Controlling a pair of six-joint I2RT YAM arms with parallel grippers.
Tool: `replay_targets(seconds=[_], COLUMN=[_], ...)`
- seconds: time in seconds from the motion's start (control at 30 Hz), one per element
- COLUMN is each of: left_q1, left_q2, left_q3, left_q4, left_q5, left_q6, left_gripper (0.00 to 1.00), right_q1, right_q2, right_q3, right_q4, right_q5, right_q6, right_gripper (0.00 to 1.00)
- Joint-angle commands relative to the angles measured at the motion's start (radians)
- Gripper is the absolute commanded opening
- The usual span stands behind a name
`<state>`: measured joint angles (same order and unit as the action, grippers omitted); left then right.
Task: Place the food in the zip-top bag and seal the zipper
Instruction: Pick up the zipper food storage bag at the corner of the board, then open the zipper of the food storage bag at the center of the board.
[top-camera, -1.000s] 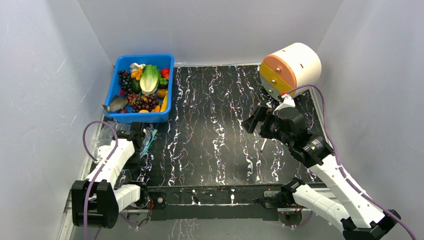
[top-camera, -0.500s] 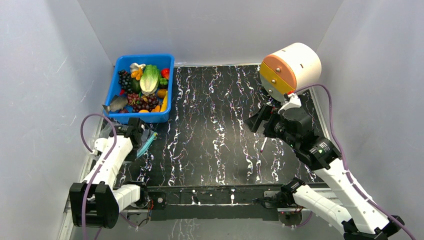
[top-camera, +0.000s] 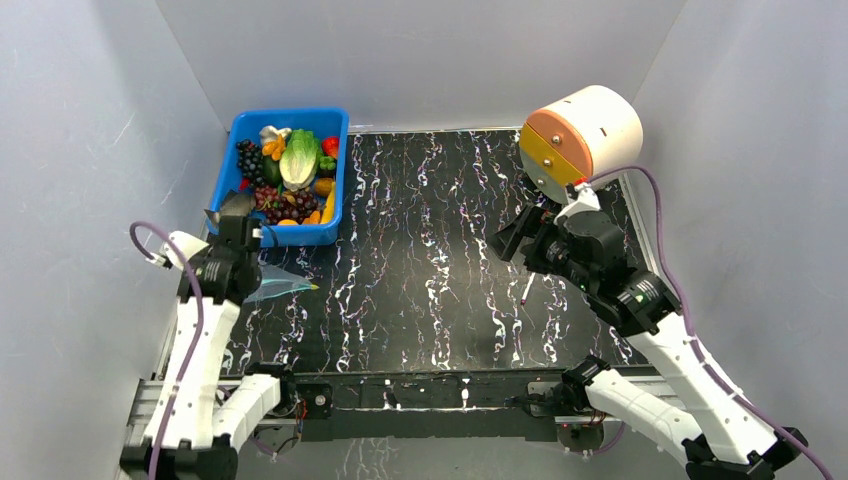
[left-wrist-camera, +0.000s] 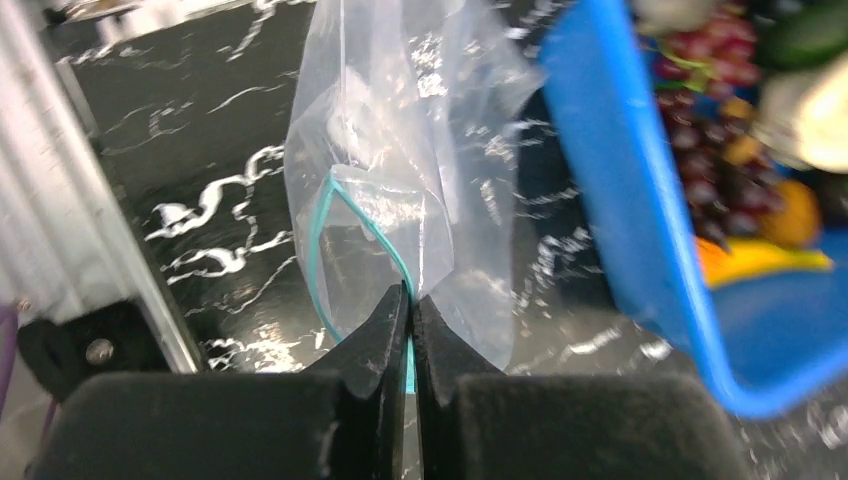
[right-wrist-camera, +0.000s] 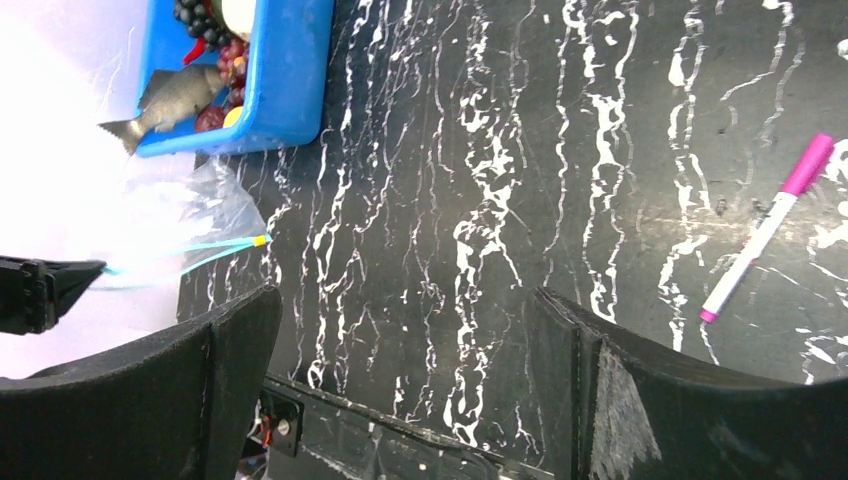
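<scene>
Left claw is pressed together on the zip-top bag, just on the near side of the blue bin that holds the food. From the left wrist, both tips pinch the teal zipper, with the clear bag stretching beyond them. From the right wrist, the right claw is spread wide and holds nothing above the dark surface. A pink marker lies there.

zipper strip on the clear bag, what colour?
Teal-blue. The zipper on the zip-top bag shows best in the left wrist view.
</scene>
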<state>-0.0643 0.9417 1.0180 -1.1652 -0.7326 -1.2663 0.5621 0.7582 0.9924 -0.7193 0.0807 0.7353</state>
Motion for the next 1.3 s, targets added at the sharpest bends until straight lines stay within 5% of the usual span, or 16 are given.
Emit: replay_targets(seconds=[0.0,0.27,0.47,0.63,0.8,1.13,1.27], left_q1=[0.006,0.003,0.003,0.003,0.002,0.003,0.003], left_q2=[-0.169,-0.157,-0.123,-0.063,-0.050,-0.045,-0.036], left_q3=[0.015,0.068,0.111,0.147,0.173,0.131,0.106], left_q4=[0.238,0.446,0.424,0.372,0.349,0.390,0.393], left_q5=[0.159,0.637,0.810,1.010,1.061,1.216,1.238], left_q6=[0.429,0.767,0.800,0.780,0.772,0.718,0.715], left_gripper=[0.00,0.00,0.00,0.00,0.00,0.00,0.00], right_q1=[0.005,0.006,0.039,0.216,0.393,0.523,0.566], right_q2=[0.029,0.062,0.112,0.227,0.311,0.499,0.559], right_q3=[0.003,-0.069,-0.071,-0.002,0.028,0.181,0.224], right_q4=[0.161,0.293,0.376,0.404,0.511,0.588,0.599], right_q5=[-0.094,-0.103,-0.129,-0.045,0.081,0.088,0.090], right_q6=[-0.030,-0.043,-0.027,-0.076,-0.098,-0.093,-0.095], right_gripper=[0.88,0.83,0.80,0.78,0.74,0.39,0.33])
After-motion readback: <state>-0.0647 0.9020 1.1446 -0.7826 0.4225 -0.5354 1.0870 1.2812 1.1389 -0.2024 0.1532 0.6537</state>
